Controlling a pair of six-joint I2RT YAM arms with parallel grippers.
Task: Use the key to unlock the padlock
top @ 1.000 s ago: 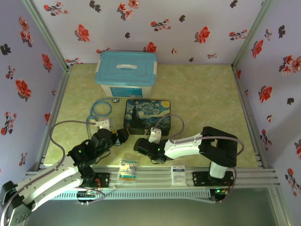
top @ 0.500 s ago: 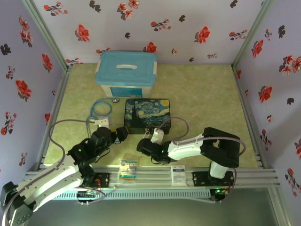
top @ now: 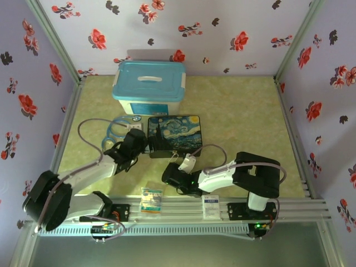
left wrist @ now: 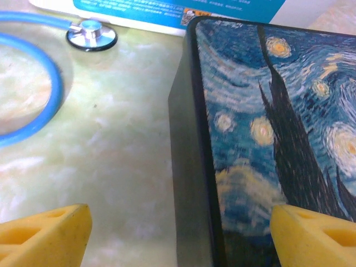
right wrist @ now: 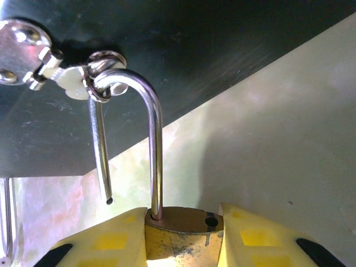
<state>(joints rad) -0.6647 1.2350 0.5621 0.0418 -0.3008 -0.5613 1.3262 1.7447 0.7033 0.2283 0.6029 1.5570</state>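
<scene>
The padlock (right wrist: 183,221), clenched in my right claw (right wrist: 181,239), hangs on the painted box's (left wrist: 261,111) hasp (right wrist: 67,78), one leg of its shackle (right wrist: 154,139) already free. Beyond, my left claw (left wrist: 178,236) has swung across, released, straddling the box's left edge, probably to brace it for unhooking.

No text can be read: the teal label (left wrist: 167,8) on the bin (top: 149,83) carries white print and a code square, both too blurred.

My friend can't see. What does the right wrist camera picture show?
The right gripper pinches the brass padlock between its yellow fingers. The silvery shackle is open, one end hanging free, and it hooks through a metal ring on the dark box.
</scene>
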